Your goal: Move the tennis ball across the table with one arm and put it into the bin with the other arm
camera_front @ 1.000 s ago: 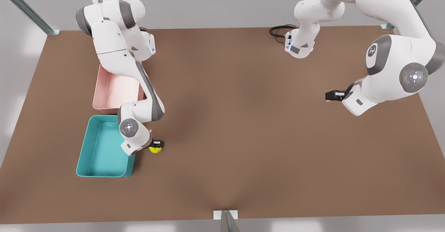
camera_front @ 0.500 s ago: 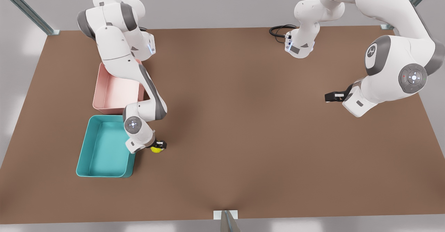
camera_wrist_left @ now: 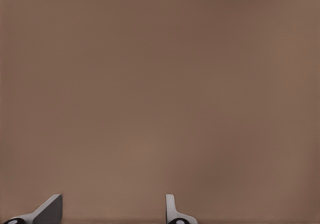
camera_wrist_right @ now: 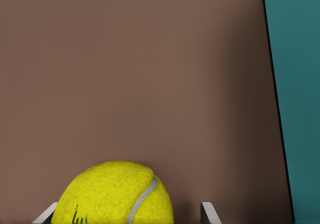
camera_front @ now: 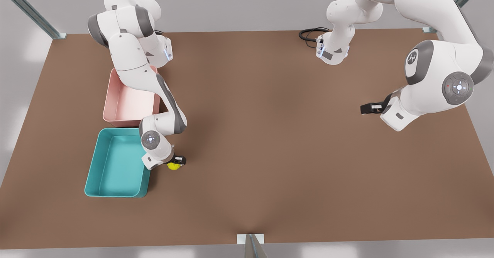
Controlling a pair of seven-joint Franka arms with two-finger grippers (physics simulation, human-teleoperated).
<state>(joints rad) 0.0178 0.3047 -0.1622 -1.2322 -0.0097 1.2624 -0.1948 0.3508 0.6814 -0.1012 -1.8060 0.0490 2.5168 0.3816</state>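
Right gripper straddles tennis ball, fingers apart

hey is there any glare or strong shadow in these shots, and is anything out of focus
Front view: even, soft light on the table, no glare, only a faint dark patch mid-table. Right wrist view: the tennis ball between the right claw fingers looks sharp, with a soft shadow beside the bin. Left wrist view: plain brown tabletop, nothing to judge focus by beyond the left claw tips.

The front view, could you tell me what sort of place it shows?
Probably a simulated robot test bench: two white Franka arms over a bare brown table, a teal bin, a pink tray, and metal frame struts at its corners.
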